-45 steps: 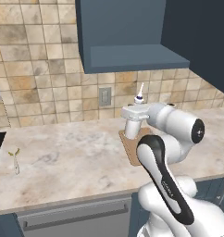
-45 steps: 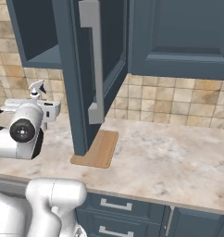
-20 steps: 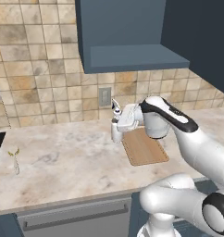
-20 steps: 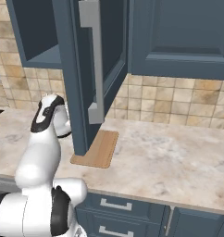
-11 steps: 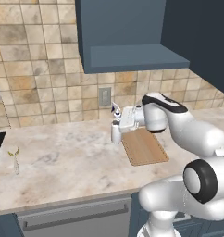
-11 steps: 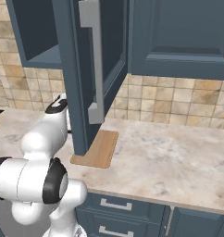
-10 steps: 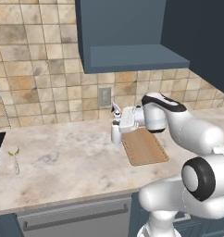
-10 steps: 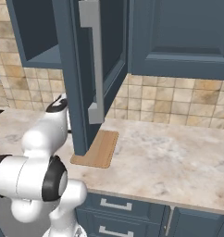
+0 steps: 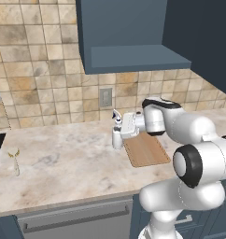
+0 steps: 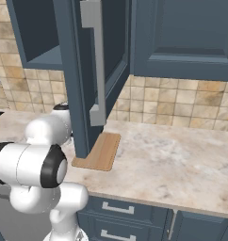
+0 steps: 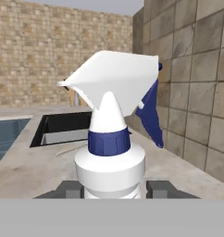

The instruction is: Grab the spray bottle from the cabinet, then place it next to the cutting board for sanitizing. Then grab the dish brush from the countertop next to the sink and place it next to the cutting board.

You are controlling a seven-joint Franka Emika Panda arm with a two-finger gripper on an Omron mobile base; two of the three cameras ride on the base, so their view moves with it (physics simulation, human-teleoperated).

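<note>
1. Standing upright in the left base view, the spray bottle (image 9: 117,136) has its base at or just above the surface (image 9: 63,163), just beside the left edge of the cutting board (image 9: 146,149). The tool (image 9: 123,127) reaches in from the right and pinches the bottle's body. Judged from this, the bottle is still being lowered to its drop spot and isn't ready for release. Whether the base truly touches the stone is hard to tell. Far left on the surface lies a small pale thing, likely the dish brush (image 9: 14,161); too small to be sure. The cabinet (image 9: 129,37) hangs overhead.

2. Right base view: the open cabinet door (image 10: 92,70) cuts across the middle and hides the far end of the cutting board (image 10: 99,151). The arm's white links bulk in the near left and cover the place where the bottle would stand.

3. Hand view: the spray bottle (image 11: 111,143) stands close up, white trigger head on top, dark-blue collar and lever, nozzle pointing right. Two dark fingertips (image 11: 69,189) sit on either side of the white shoulder, consistent with a side pinch that holds it upright. Behind, the dark sink (image 11: 67,127) is sunk in the surface; a thin pale stick near its edge is too faint to name.
</note>
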